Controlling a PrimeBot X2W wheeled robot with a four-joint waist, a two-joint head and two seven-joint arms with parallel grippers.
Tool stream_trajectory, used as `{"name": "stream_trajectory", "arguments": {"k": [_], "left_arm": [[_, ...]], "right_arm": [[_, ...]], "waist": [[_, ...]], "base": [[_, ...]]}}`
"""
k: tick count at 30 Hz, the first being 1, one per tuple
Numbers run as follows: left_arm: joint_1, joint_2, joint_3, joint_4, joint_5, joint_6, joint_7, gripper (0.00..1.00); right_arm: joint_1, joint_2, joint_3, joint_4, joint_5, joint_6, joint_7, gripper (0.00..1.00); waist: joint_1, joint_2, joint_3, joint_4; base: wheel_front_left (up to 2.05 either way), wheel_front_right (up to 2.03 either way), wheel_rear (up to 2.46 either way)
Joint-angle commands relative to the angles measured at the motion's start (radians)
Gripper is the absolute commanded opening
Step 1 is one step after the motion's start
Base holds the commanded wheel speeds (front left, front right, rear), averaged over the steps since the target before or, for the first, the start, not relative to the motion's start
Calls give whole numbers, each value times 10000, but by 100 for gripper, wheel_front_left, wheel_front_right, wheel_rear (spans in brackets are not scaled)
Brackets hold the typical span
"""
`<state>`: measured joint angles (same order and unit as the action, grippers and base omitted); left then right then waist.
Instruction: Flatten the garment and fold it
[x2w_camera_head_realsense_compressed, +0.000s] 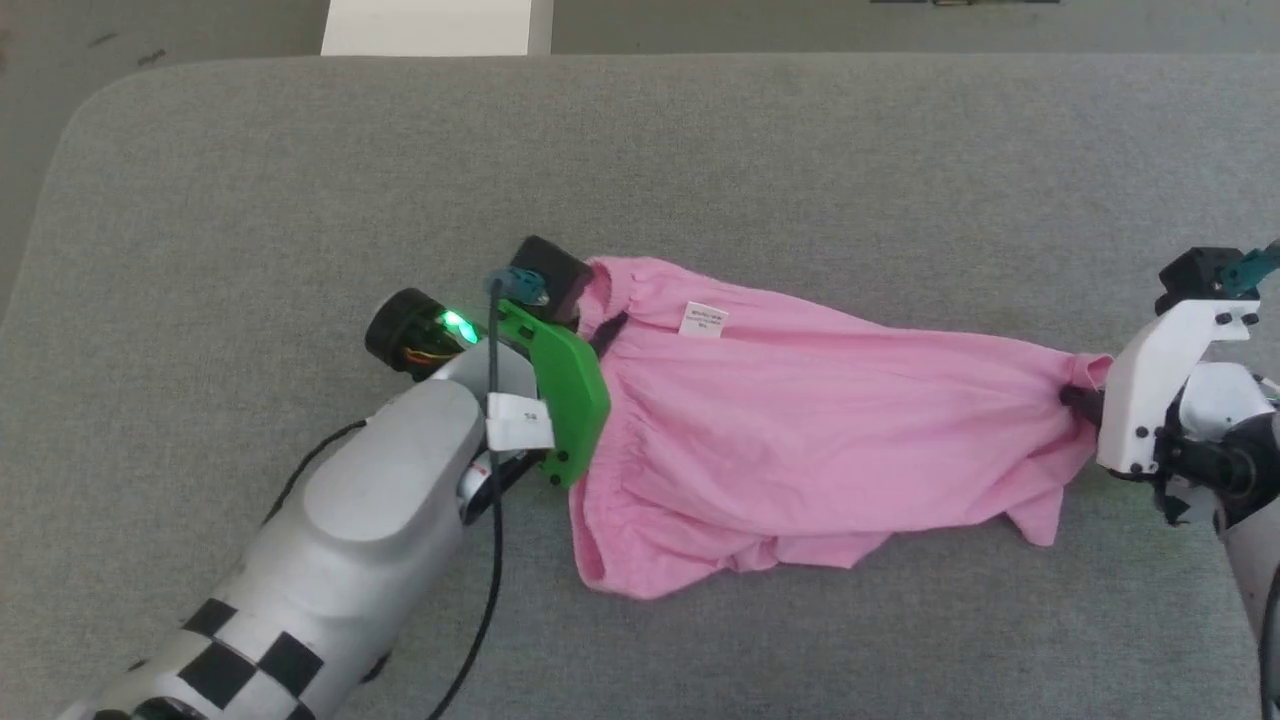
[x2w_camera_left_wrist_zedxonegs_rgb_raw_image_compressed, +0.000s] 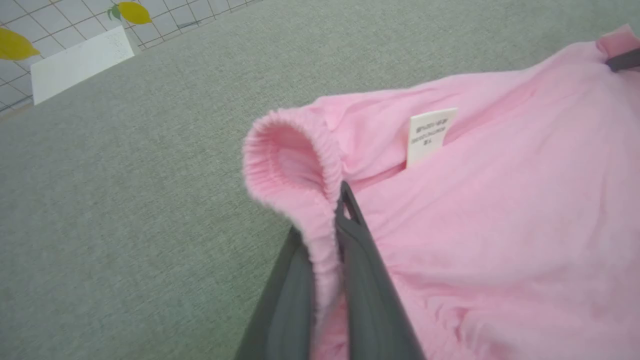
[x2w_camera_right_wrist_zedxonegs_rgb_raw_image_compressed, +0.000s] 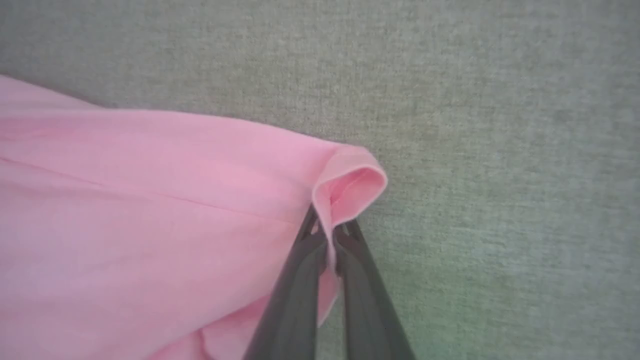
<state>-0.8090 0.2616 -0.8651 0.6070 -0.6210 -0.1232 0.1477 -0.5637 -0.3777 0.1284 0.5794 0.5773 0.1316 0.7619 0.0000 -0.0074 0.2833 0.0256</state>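
Note:
The garment (x2w_camera_head_realsense_compressed: 800, 430) is light pink and wrinkly, spread sideways across the grey cushion (x2w_camera_head_realsense_compressed: 640, 160), its white label (x2w_camera_head_realsense_compressed: 702, 319) facing up near the far edge. My left gripper (x2w_camera_head_realsense_compressed: 607, 335) is shut on the gathered waistband at the garment's left end; in the left wrist view the waistband (x2w_camera_left_wrist_zedxonegs_rgb_raw_image_compressed: 295, 170) loops up between the dark fingers (x2w_camera_left_wrist_zedxonegs_rgb_raw_image_compressed: 360, 260). My right gripper (x2w_camera_head_realsense_compressed: 1078, 398) is shut on the hem corner at the right end. In the right wrist view that folded hem (x2w_camera_right_wrist_zedxonegs_rgb_raw_image_compressed: 350, 187) is pinched between the fingers (x2w_camera_right_wrist_zedxonegs_rgb_raw_image_compressed: 305, 280). The cloth runs stretched between both grips.
The grey cushion reaches all sides of the garment, with rounded far corners. Past its far edge lie a tiled floor (x2w_camera_left_wrist_zedxonegs_rgb_raw_image_compressed: 45, 20) and a white sheet (x2w_camera_head_realsense_compressed: 430, 25). A black cable (x2w_camera_head_realsense_compressed: 494, 520) hangs along my left forearm.

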Motion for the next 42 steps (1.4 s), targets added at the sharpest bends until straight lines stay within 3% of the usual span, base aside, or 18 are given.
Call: {"name": "stream_trajectory", "arguments": {"k": [1, 10, 15, 21, 30, 36, 42], "left_arm": [[48, 172, 135, -163, -151, 93, -143, 0], [-792, 939, 1001, -1137, -437, 416, -234, 0], [-1926, 1245, 1603, -1077, -626, 513, -50, 0], [-3824, 1119, 1994, -92, -455, 521, -210, 0], [-6502, 986, 2662, 1683, -33, 718, -1861, 0], [-6918, 756, 2764, 2747, 5, 639, -2914, 0], [-6289, 402, 2805, 3861, -266, 371, -3646, 0]], "right_arm": [[233, 290, 212, 3, 110, -9, -255, 0], [-1060, -344, -177, -1214, -436, -9, -1916, 0], [-2288, -242, -345, -1253, -826, -9, -2335, 0], [-4345, 106, -669, -807, -1561, -9, -3154, 0], [-7417, 948, -730, 275, -2947, -9, -5223, 0], [-8200, 1572, -144, 1190, -3184, -9, -6383, 0], [-7891, 1960, 730, 2293, -2763, -9, -6982, 0]], "waist": [[0, 74, -212, -93], [0, 74, -1163, -131], [0, 74, -1200, -182], [0, 74, -390, -207], [0, 74, 1353, -608], [0, 74, 2045, -722], [0, 74, 2192, -694]], "base": [[0, 0, 0], [0, 0, 0], [0, 0, 0], [0, 0, 0], [0, 0, 0], [0, 0, 0], [0, 0, 0]]}}
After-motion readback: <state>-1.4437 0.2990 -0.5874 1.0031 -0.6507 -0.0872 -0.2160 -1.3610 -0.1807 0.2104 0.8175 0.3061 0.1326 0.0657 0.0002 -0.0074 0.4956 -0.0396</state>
